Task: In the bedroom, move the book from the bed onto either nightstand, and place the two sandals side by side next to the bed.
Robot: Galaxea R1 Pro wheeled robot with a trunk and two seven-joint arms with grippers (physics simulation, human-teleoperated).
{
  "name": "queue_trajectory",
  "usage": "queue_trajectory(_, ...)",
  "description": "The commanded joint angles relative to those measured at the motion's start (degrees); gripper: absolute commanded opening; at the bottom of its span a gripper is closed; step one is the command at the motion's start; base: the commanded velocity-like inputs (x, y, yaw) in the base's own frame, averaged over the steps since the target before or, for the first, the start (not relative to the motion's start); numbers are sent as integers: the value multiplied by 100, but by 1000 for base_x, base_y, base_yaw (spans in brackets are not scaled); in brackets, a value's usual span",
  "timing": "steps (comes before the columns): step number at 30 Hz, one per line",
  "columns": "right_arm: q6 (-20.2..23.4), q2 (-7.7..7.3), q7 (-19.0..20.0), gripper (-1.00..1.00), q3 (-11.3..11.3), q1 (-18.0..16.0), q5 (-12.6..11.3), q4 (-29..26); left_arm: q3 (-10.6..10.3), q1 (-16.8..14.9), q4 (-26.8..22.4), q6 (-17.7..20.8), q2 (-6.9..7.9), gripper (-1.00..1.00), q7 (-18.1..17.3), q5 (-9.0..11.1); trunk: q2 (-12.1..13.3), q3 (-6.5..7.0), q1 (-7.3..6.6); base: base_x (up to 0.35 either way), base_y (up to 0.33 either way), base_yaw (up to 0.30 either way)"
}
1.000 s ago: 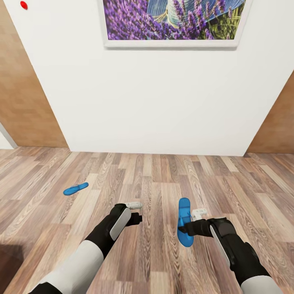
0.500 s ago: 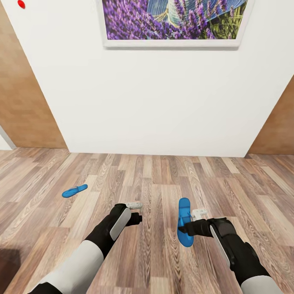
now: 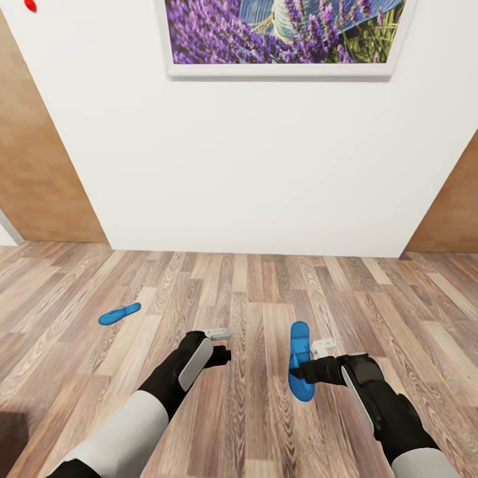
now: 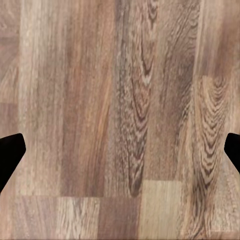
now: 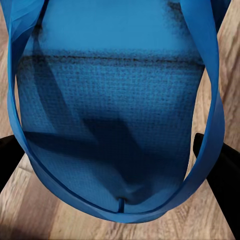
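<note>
My right gripper point(image 3: 300, 370) is shut on one bright blue sandal point(image 3: 300, 358), held above the wood floor with its sole pointing away from me. In the right wrist view that sandal point(image 5: 115, 100) sits close up between the dark fingers point(image 5: 222, 172). The other blue sandal point(image 3: 119, 313) lies flat on the floor to my left, well beyond my left gripper point(image 3: 224, 345). That gripper is open, and its wide-apart fingertips point(image 4: 10, 155) have bare planks between them. The book, the bed and the nightstand are out of view.
A white wall point(image 3: 252, 172) stands straight ahead with a framed lavender picture point(image 3: 282, 33) on it. Brown wooden doors flank it at the left point(image 3: 33, 166) and right point(image 3: 451, 212). Wood-plank floor point(image 3: 239, 299) runs from the wall back to me.
The whole view has drifted slightly, so the sandal on the floor sits a little further left in the picture. Both arms and the held sandal keep their places.
</note>
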Motion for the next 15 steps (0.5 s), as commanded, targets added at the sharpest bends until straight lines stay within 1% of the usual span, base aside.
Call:
queue_trajectory(1,16,-4,38,-100,7,-3,46,-7,-8,-3,-5,8,0,100,55,56,-2,-5,0,74,0,0)
queue_trajectory(15,16,3,32,-100,14,-3,37,-7,-8,-3,-6,8,0,100,55,56,-2,-5,0,74,0,0)
